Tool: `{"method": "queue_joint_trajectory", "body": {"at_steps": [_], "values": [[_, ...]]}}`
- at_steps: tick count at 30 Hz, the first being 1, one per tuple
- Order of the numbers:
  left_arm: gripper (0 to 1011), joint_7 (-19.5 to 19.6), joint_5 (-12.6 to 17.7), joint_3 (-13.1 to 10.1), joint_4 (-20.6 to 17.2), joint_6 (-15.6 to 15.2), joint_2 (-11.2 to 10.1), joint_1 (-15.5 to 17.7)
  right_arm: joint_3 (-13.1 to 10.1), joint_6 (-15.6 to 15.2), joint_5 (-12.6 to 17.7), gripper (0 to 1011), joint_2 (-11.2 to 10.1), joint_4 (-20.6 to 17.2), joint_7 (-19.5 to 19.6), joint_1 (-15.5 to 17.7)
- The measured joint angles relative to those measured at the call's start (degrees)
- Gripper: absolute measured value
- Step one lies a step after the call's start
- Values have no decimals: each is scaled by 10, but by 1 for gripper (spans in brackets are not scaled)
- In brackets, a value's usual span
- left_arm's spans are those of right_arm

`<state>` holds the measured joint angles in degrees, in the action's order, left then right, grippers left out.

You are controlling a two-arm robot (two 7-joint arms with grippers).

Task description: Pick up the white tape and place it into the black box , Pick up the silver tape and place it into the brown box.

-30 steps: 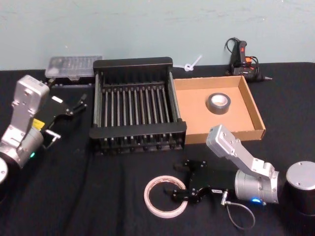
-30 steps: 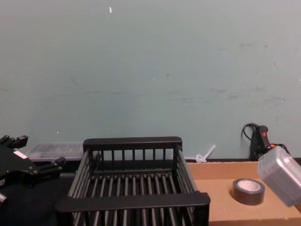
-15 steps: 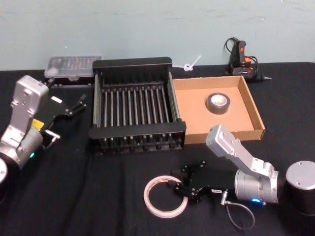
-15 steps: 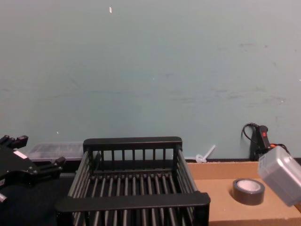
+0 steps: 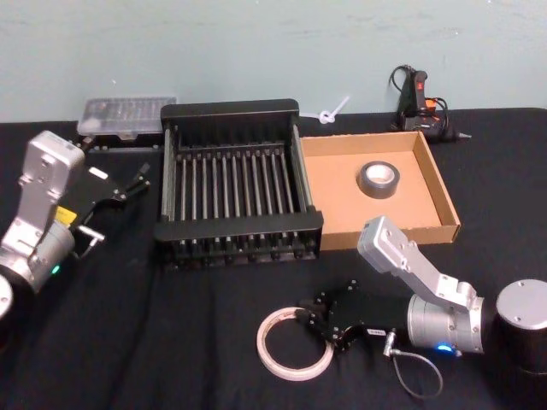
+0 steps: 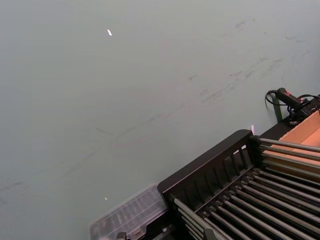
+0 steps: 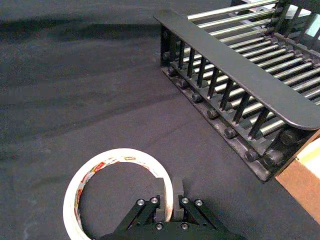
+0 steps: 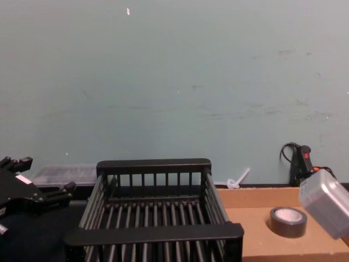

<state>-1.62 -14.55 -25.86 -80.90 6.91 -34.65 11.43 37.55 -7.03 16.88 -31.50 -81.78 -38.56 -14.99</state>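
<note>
So the right gripper [image 5: 318, 322] is down low on the black bench [image 5: 188, 342], in front of the black box [image 5: 235, 184], and its fingers [image 7: 178, 194] are pinching the rim of the white tape [image 5: 293, 343]. In the right wrist view one finger sits inside the ring and the other outside, pressed against the wall of the roll (you can see the red print on its face there). The roll lies flat on the bench, well apart from the crate and nearer the robot.

The silver tape [image 5: 379, 178] lies flat in the brown box [image 5: 436, 192], toward its back half, not touching any wall. That tray sits just beside the black box, on its right, touching or nearly so.

The left gripper [image 5: 137, 182] is parked off to the left of the black box, just beside its left wall, fingers spread and holding nothing.

Left of the crate's back end there's a clear plastic case [image 5: 126, 114], and a black and red tool [image 5: 419, 102] sits behind the tray against the wall.
</note>
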Motion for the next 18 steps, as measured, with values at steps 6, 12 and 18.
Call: {"method": "queue_joint_trajectory", "body": {"at_steps": [6,12,18], "values": [[1001,0,0,0,0,0,0,0,0,0,0,98,0,0,0,0],[1001,0,0,0,0,0,0,0,-8,5,13,97,-1,-1,-4,2],[1001,0,0,0,0,0,0,0,-16,14,32,98,-9,-15,-16,4]]}}
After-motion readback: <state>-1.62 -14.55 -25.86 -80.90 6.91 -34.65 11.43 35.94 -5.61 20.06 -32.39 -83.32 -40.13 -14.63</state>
